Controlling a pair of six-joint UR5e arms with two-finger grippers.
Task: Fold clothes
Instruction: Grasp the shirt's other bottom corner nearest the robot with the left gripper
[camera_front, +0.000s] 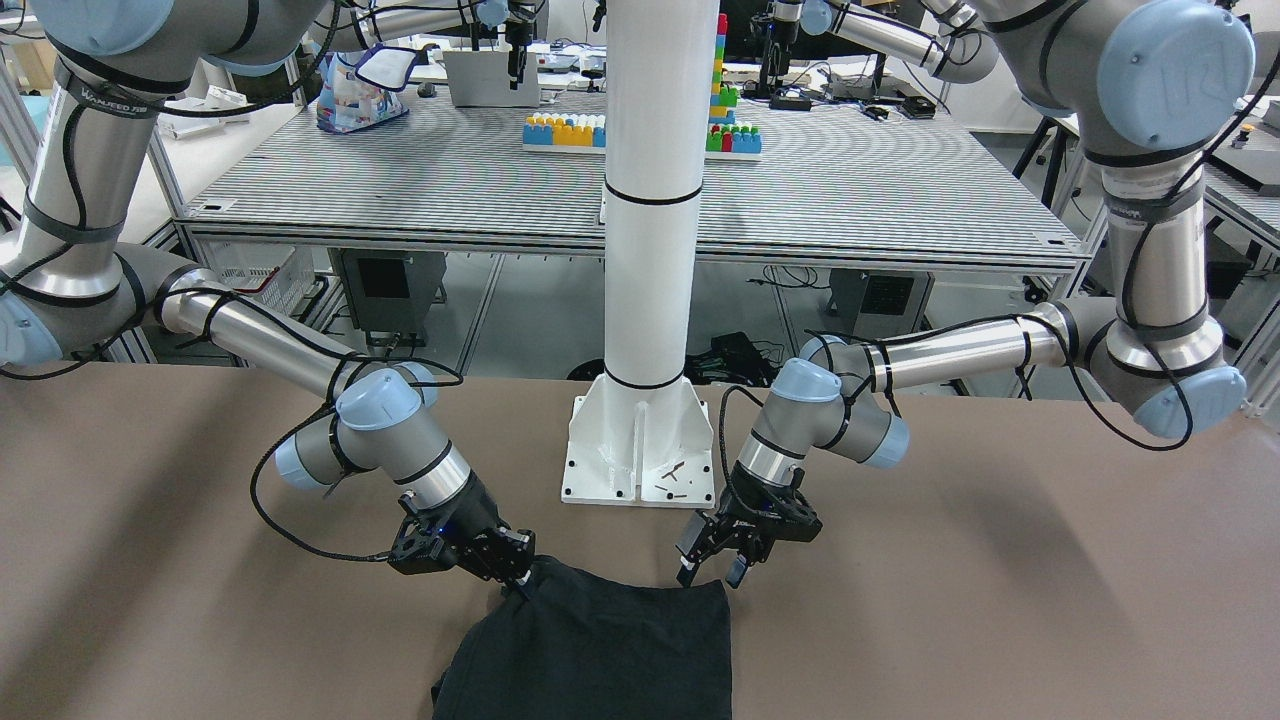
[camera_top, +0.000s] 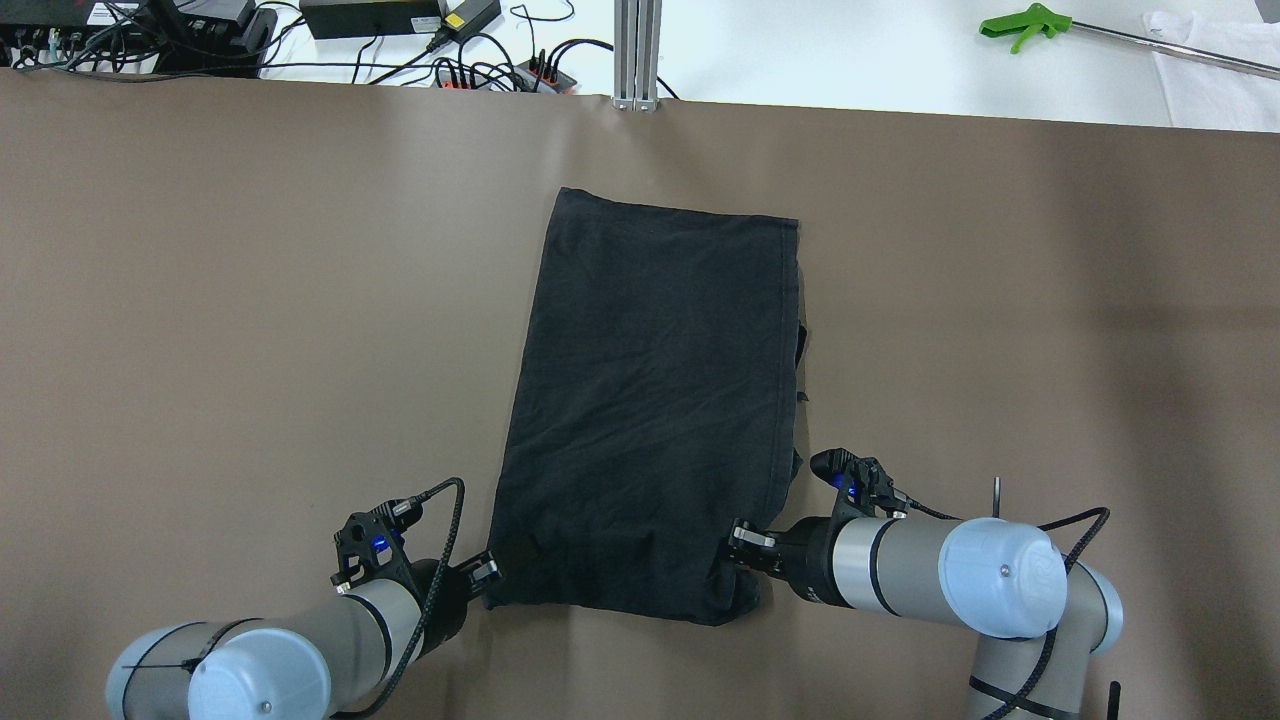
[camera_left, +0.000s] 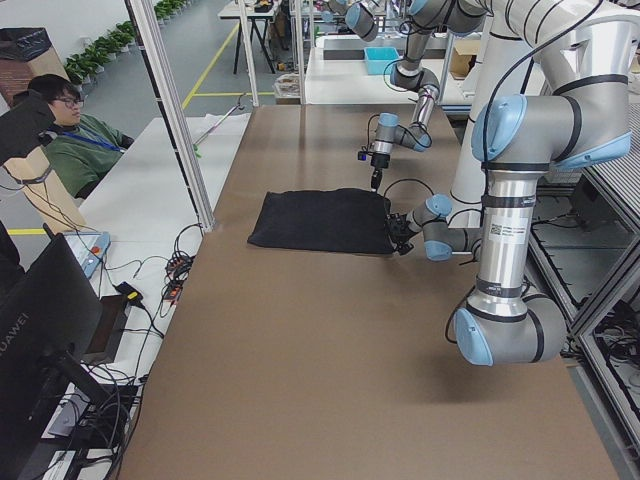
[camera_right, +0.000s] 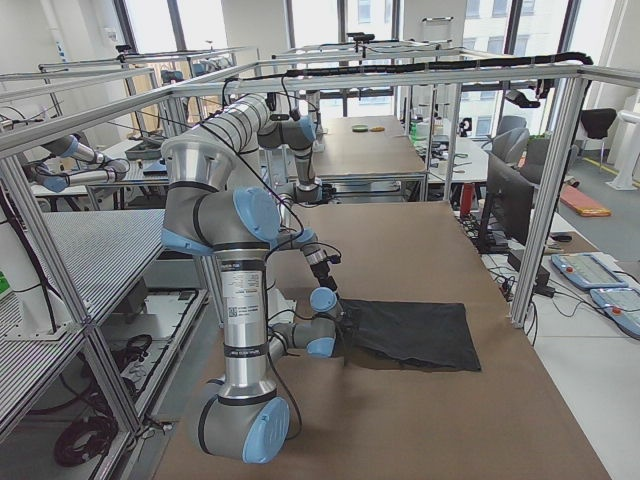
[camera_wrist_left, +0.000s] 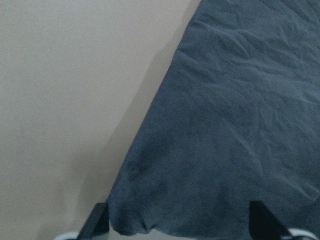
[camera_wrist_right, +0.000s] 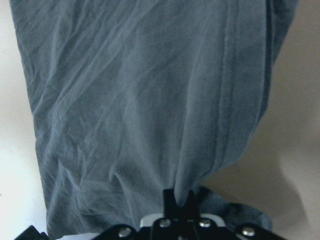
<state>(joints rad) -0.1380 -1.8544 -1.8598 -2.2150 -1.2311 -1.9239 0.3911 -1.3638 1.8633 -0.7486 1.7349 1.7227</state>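
The black garment lies flat on the brown table, a little out from the foot of the white pillar and running lengthways away from it. My right gripper is at one pillar-side corner, jaws pinched together on a small ridge of cloth that puckers up between them. My left gripper is at the other pillar-side corner, jaws spread wide, the cloth's corner lying between the fingertips unclasped. Both my wrists sit low, one on either side of the pillar's base.
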